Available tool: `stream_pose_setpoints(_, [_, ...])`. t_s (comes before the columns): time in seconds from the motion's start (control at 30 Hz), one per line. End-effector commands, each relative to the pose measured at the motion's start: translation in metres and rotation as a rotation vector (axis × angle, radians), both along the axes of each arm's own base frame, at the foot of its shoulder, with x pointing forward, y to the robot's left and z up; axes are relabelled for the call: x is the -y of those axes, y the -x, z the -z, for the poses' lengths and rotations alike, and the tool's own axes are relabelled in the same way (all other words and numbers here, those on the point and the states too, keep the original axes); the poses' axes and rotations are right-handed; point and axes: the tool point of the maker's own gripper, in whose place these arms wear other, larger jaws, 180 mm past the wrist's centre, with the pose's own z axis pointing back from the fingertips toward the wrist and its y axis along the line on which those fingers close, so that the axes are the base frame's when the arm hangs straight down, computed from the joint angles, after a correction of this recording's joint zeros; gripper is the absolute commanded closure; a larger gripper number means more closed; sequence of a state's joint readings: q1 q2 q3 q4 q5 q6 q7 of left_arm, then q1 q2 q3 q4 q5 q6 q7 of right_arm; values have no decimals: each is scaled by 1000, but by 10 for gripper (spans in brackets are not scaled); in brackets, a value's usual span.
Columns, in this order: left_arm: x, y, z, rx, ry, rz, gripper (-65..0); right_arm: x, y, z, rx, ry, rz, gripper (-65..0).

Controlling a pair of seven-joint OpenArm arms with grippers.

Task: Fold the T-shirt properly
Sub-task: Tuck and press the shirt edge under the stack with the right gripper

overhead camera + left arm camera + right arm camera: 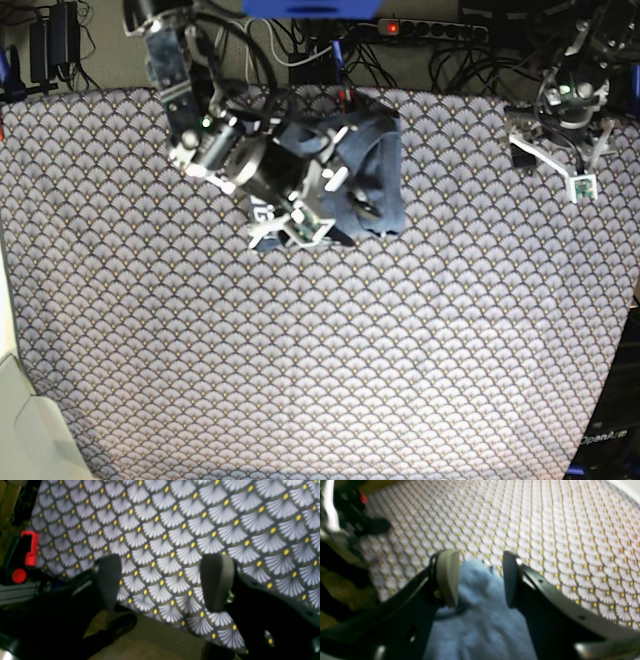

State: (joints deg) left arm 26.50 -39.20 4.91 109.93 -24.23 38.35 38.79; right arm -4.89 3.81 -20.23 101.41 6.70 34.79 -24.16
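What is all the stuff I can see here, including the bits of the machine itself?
T-shirt: one, slate-blue, bunched near the table's far edge, partly under the right arm.
Tablecloth: one, grey-white fan scallops with yellow dots, covering the table.
Cables and power strip: several, black, behind the table's far edge.
Red clamp: one, red, off the cloth's edge in the left wrist view.
Right gripper: one, black with grey pads, jaws apart over the shirt fabric.
Left gripper: one, black with grey pads, wide open over bare cloth at the far corner.

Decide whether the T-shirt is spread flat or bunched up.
Bunched up: the T-shirt sits in a crumpled heap under the right gripper, not spread.
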Motion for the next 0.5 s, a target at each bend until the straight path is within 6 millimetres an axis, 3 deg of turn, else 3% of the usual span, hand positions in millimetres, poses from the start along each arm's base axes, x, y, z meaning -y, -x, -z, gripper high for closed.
stream_pose_setpoints(0.0, [-4, -4, -9, 29, -26, 9, -486, -1, -8, -11, 32, -32, -3, -294])
stream_pose_setpoints(0.1, [-4, -3, -9, 26, -26, 9, -486, 7, -10, 3, 10, -5, -2, -254])
stream_pose_setpoints(0.3, [-4, -5, -10, 31, -27, 9, -486, 7, -8, 6, 1, -4, -1, -10])
stream_pose_setpoints(0.47, [-5, -5, -10, 32, -28, 7, -486, 9, -14, 24, -43, 15, 4, 0])
